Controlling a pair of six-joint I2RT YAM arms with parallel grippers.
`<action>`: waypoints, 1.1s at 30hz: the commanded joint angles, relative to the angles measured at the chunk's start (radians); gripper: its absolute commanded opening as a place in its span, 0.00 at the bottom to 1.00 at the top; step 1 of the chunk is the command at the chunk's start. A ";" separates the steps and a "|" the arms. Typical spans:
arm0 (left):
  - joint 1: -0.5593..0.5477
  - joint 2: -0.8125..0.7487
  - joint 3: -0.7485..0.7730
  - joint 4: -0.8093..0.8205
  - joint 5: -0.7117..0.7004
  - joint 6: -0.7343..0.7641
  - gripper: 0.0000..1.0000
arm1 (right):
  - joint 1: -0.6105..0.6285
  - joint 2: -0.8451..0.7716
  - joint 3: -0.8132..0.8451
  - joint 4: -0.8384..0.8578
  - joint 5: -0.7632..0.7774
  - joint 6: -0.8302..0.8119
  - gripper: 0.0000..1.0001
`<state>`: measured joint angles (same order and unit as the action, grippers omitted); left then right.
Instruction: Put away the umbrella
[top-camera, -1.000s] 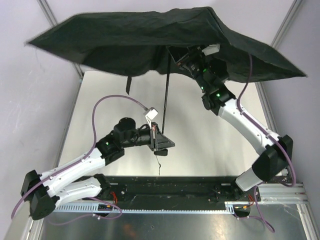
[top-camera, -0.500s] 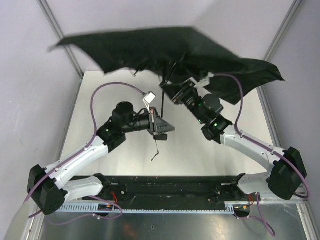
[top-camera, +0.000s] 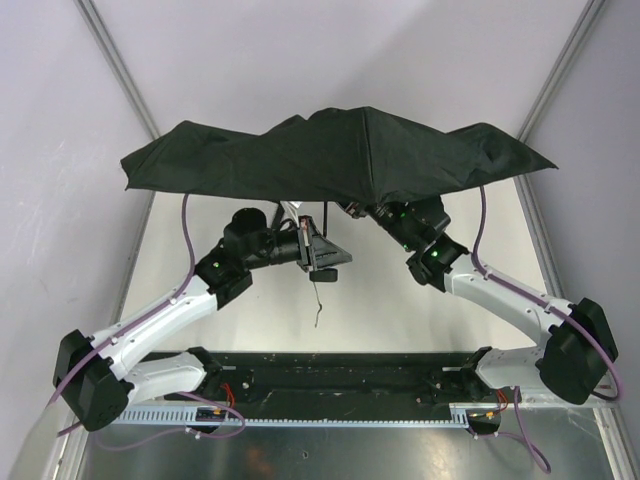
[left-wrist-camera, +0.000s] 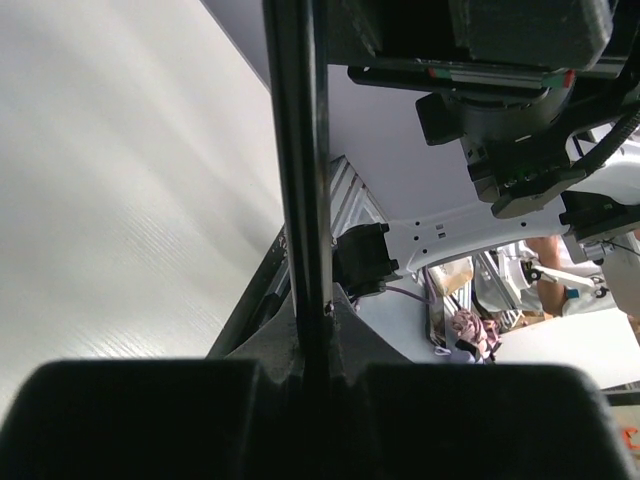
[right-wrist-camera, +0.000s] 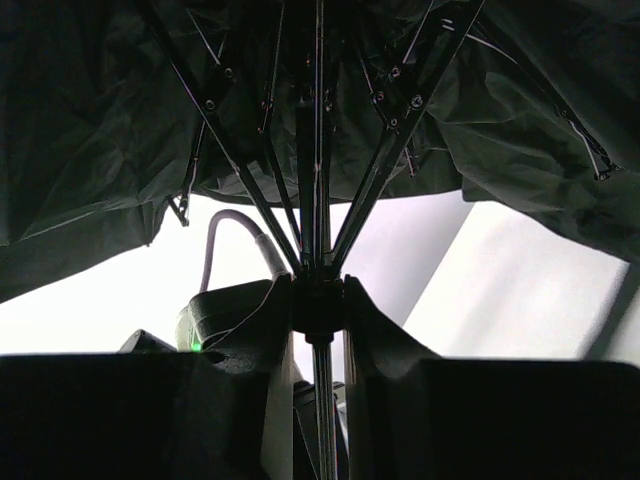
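The umbrella (top-camera: 340, 155) is matte, wrinkled black cloth.

The black fabric folding umbrella (top-camera: 340, 155) spreads above the white table (top-camera: 390, 315) toward 12 o'clock; beneath it, left gripper (top-camera: 322, 262) at 11, right gripper (top-camera: 368, 211) at 1.

This is a robotics lab work cell. A white tabletop (top-camera: 400, 315) is boxed in by plain pale-lavender panels (top-camera: 300, 55). Bare aluminium frame posts rise at 11 o'clock (top-camera: 115, 65) and 1 o'clock (top-camera: 565, 50). At 6 o'clock a black mounting rail (top-camera: 340, 372) carries two white-and-black robot arms, left (top-camera: 150, 325) and right (top-camera: 500, 295). A slotted cable duct (top-camera: 150, 411) runs at 7 o'clock, and purple cables (top-camera: 187, 250) loop along the arms.
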<state>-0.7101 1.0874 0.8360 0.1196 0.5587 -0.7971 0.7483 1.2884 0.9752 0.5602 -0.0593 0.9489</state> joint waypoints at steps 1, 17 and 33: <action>0.013 -0.026 0.039 0.158 -0.054 0.045 0.00 | 0.033 -0.029 -0.030 0.022 -0.016 0.016 0.00; 0.029 -0.020 0.097 0.143 -0.028 0.052 0.00 | 0.089 0.001 -0.101 0.176 -0.009 0.128 0.00; 0.061 -0.061 0.126 0.135 -0.015 0.049 0.00 | 0.150 -0.049 -0.174 0.151 0.053 0.117 0.00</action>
<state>-0.6998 1.0695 0.8474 0.0769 0.6254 -0.7948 0.8230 1.2755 0.8585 0.7582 0.0841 1.0473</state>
